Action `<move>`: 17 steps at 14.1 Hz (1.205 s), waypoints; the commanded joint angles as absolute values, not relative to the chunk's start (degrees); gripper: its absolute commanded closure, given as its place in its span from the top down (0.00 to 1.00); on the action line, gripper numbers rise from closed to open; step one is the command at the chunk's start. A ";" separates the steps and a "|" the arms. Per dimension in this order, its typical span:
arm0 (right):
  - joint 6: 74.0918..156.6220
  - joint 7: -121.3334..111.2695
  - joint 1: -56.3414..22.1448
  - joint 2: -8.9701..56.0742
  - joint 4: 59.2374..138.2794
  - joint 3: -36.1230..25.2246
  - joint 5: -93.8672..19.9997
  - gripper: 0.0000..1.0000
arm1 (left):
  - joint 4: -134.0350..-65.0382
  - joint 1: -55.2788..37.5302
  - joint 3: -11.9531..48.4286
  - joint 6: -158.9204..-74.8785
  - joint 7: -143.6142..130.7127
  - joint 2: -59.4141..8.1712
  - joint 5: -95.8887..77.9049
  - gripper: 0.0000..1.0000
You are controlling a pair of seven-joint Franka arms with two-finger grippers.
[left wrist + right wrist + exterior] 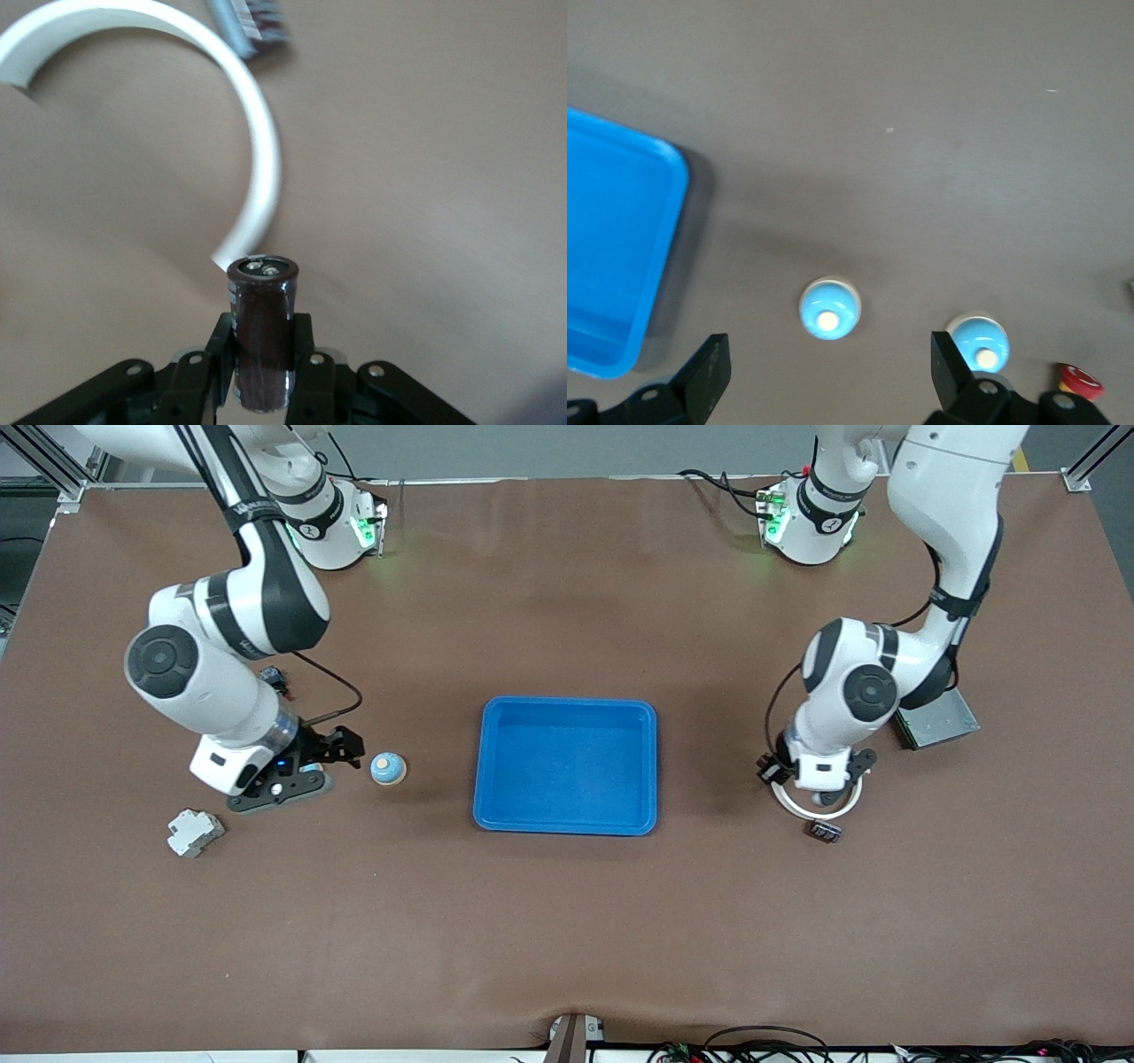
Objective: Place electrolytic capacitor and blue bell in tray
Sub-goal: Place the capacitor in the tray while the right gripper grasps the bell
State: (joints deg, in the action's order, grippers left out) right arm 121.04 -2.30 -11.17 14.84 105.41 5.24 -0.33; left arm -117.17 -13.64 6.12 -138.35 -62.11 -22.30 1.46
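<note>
The tray (567, 824) lies at the centre of the front view, with bare table along all four rims. The left gripper (263, 372) is clamped on the upright capacitor (262, 341), at centre right beside a white ring (819, 810). The right gripper (828, 376), fingers spread, hangs over the table beside the blue bell (388, 769) at centre left, near the tray's short edge.

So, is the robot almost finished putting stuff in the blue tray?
Not yet. Nothing is done: the tray is empty. In hand: the left gripper is shut on the electrolytic capacitor. Left: carry it to the tray, and the blue bell sits on the table beside the open right gripper, ungrabbed.
</note>
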 commanded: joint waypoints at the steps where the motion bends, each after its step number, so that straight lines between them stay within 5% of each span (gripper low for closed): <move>1: 121.02 -8.93 -12.74 14.94 106.43 4.92 0.00 1.00 | -109.88 -20.01 5.71 -132.11 -70.63 -23.89 4.21 0.00; 11: 124.96 -22.76 -10.55 19.86 107.92 4.83 -0.18 1.00 | -89.93 -31.81 6.06 -131.92 -92.80 -39.01 6.07 0.00; 17: 130.96 -24.61 -10.46 20.39 112.50 4.83 -0.09 1.00 | -90.18 -35.59 6.24 -131.84 -97.01 -42.18 2.30 0.00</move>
